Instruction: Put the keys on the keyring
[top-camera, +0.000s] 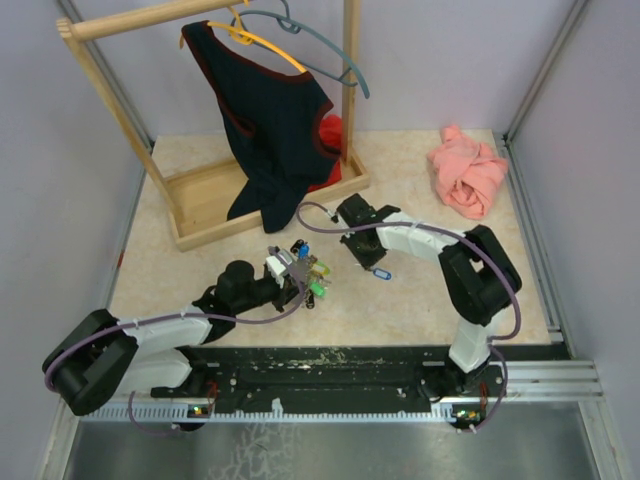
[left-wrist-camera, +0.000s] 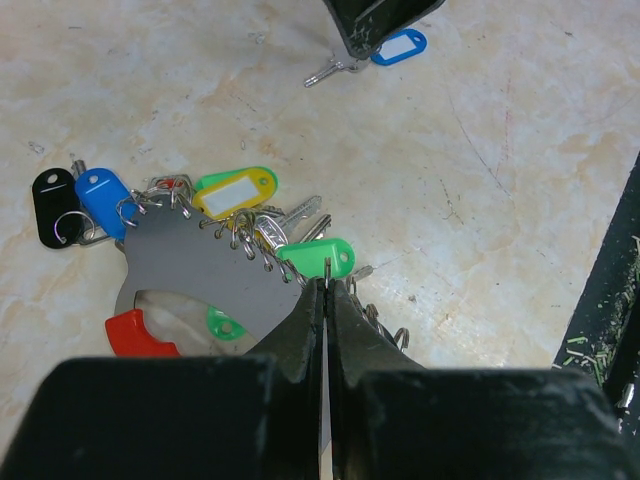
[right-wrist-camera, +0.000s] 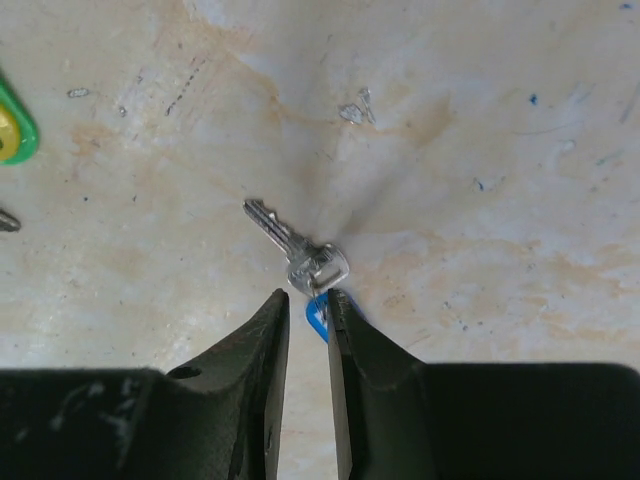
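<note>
A bunch of small silvery keys with blue, black, yellow, green and red plastic tags (left-wrist-camera: 235, 192) hangs on little rings along a grey plate (left-wrist-camera: 195, 270); it shows mid-table in the top view (top-camera: 308, 272). My left gripper (left-wrist-camera: 327, 285) is shut on a thin wire ring at the plate's edge, beside a green tag (left-wrist-camera: 318, 257). One loose silver key (right-wrist-camera: 290, 245) with a blue tag (right-wrist-camera: 316, 318) lies on the table. My right gripper (right-wrist-camera: 308, 300) stands over that tag, jaws slightly apart, the right finger above the tag's edge. It also shows in the top view (top-camera: 362, 252).
A wooden clothes rack (top-camera: 200, 195) with a dark garment (top-camera: 270, 130) on a hanger stands at the back left. A pink cloth (top-camera: 468, 175) lies at the back right. The black base rail (top-camera: 330, 360) runs along the near edge.
</note>
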